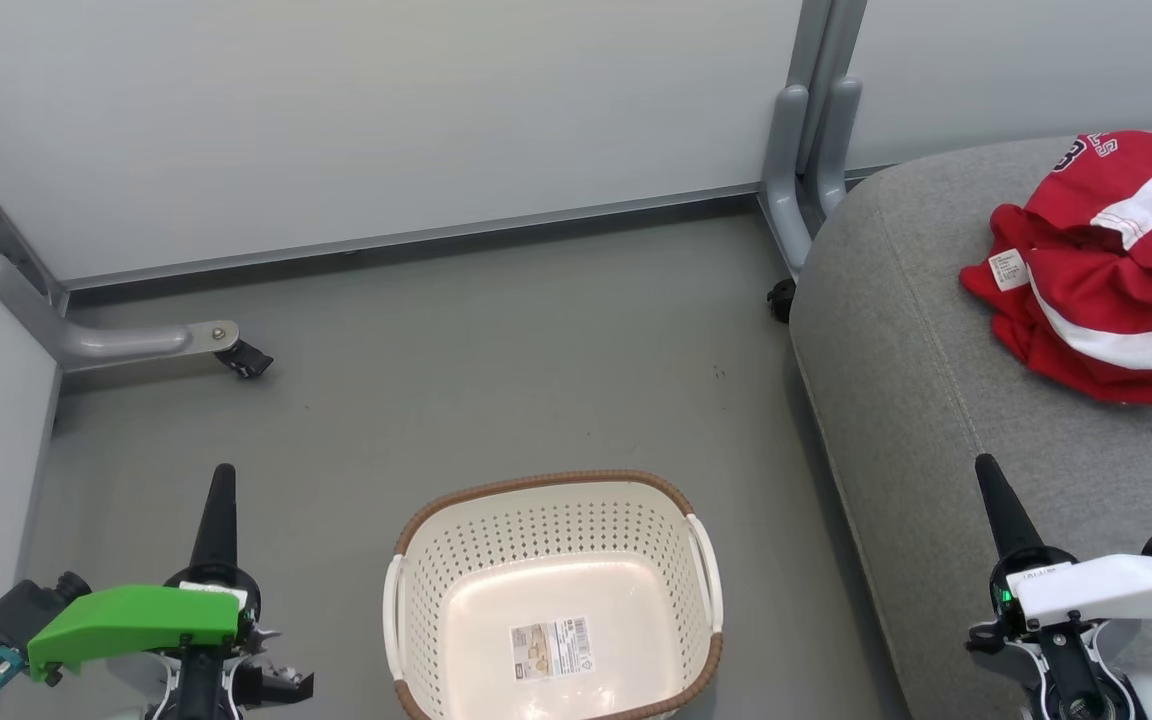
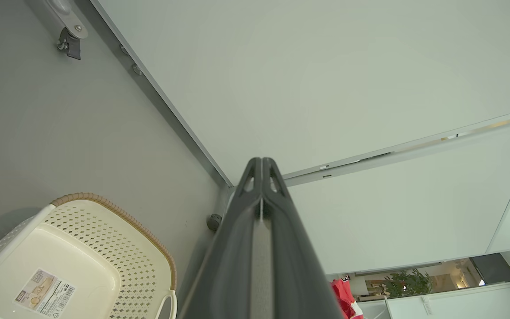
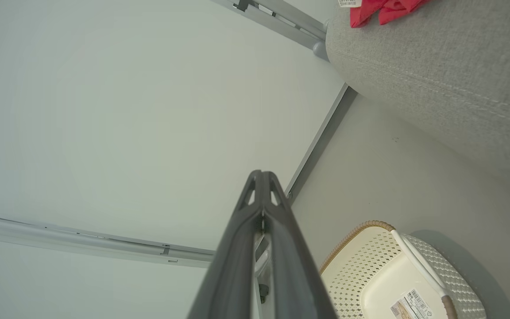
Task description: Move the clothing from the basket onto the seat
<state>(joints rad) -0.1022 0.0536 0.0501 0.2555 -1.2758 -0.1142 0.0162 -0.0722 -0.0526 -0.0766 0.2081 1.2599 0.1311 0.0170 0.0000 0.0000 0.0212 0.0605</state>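
Note:
The red clothing [image 1: 1106, 270] with white stripes lies crumpled on the grey seat [image 1: 916, 400] at the right, and a corner of it [image 3: 379, 9] peeks in the right wrist view. On the floor at the bottom middle stands the cream basket [image 1: 551, 520] with a brown rim, holding nothing but a sticker on its floor. My left gripper [image 1: 224, 478] is shut and points up, left of the basket. My right gripper [image 1: 986, 470] is shut too, hovering over the seat's front part. In both wrist views the fingers [image 2: 261, 177] [image 3: 261, 190] press together with nothing between them.
Pale partition walls [image 1: 386, 120] close off the back and left. Their grey metal feet with castors [image 1: 241, 355] sit on the grey floor, one at the left and one [image 1: 781, 298] beside the seat's corner. Open floor lies between the basket and the wall.

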